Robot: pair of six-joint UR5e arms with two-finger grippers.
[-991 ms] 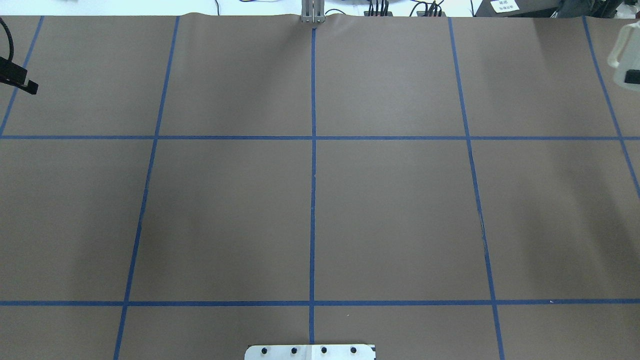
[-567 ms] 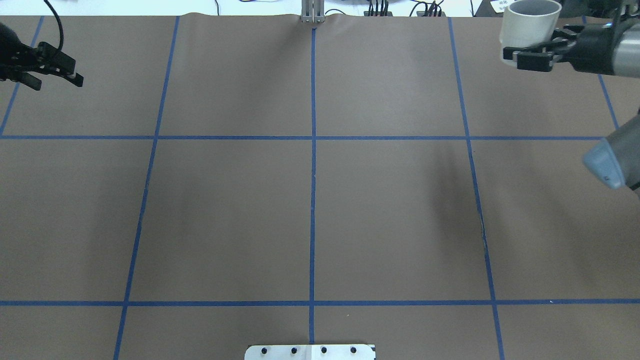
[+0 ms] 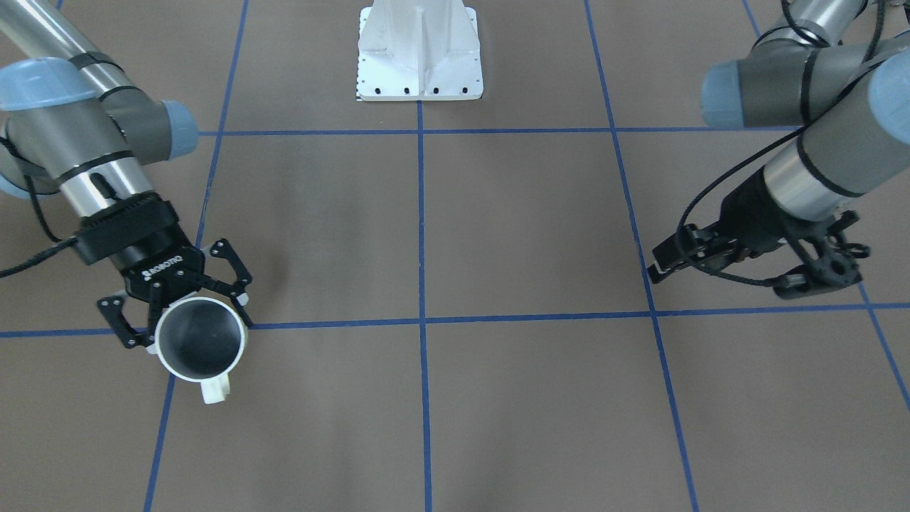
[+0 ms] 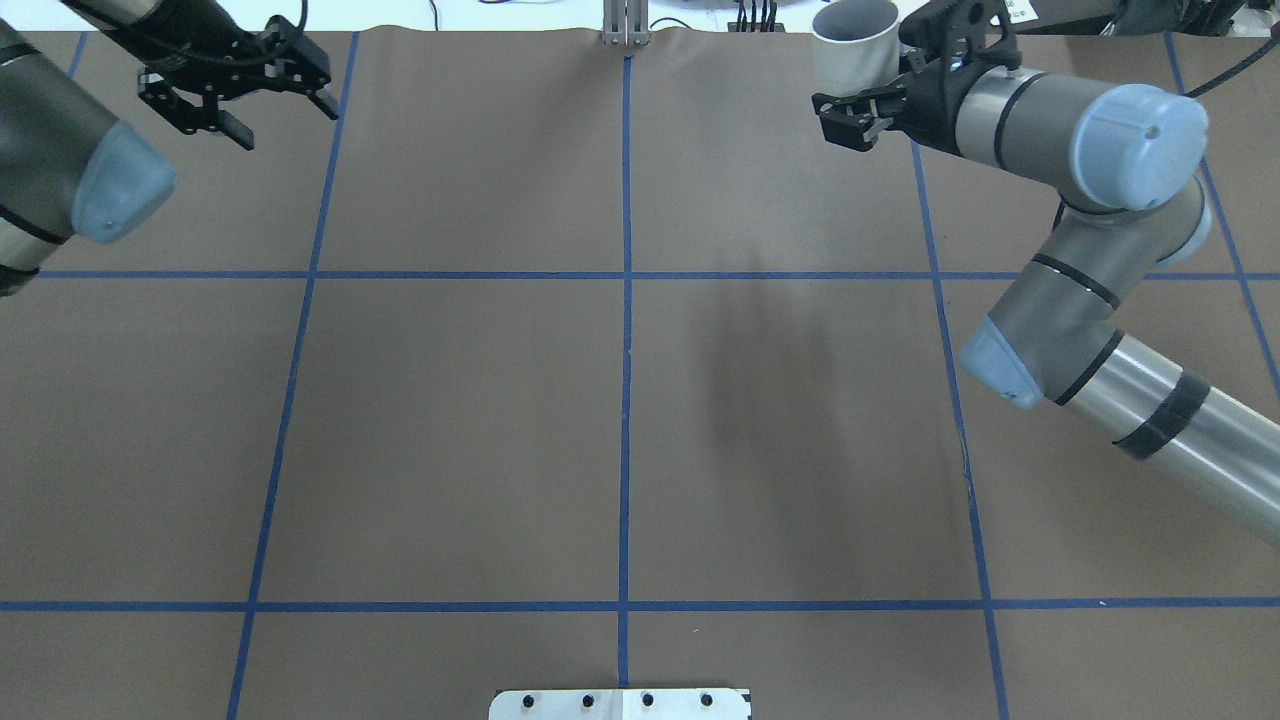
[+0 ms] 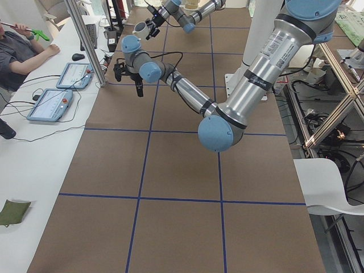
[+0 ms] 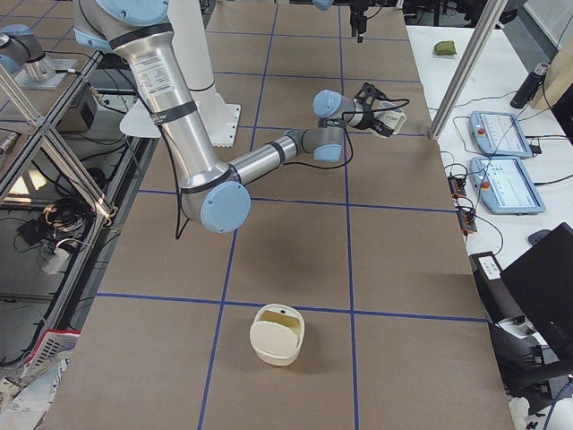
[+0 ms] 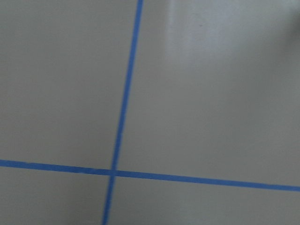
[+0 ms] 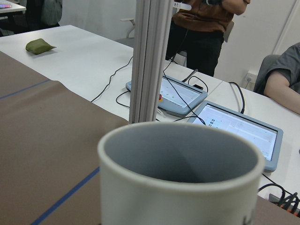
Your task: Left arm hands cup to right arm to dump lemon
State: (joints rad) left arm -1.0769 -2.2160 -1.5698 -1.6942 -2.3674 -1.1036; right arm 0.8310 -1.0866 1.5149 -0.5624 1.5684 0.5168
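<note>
The brown tabletop [image 4: 450, 420], gridded in blue tape, carries the white robot base [image 3: 419, 50] at 6 o'clock in the overhead view. The right arm [image 4: 1060, 105] reaches in from 3 o'clock and the left arm [image 4: 50, 160] from 9 o'clock. An aluminium post [image 8: 150, 61] stands at the far edge at 12 o'clock. In the right wrist view it rises just behind the cup [image 8: 140, 201], with two tablets [image 8: 234, 126] on the white bench beyond. The cup is held upright above the tabletop near 1 o'clock, mouth up, handle pointing away from the robot. The right end effector [image 3: 188, 323] is clamped around its wall. The left end effector [image 4: 283, 125] hovers near 11 o'clock, fingers spread wide, well apart from the cup. Compared with 0.6 s ago, the cup has shifted from the right edge toward 12 o'clock, and the left end effector has come inward from the left edge.
</note>
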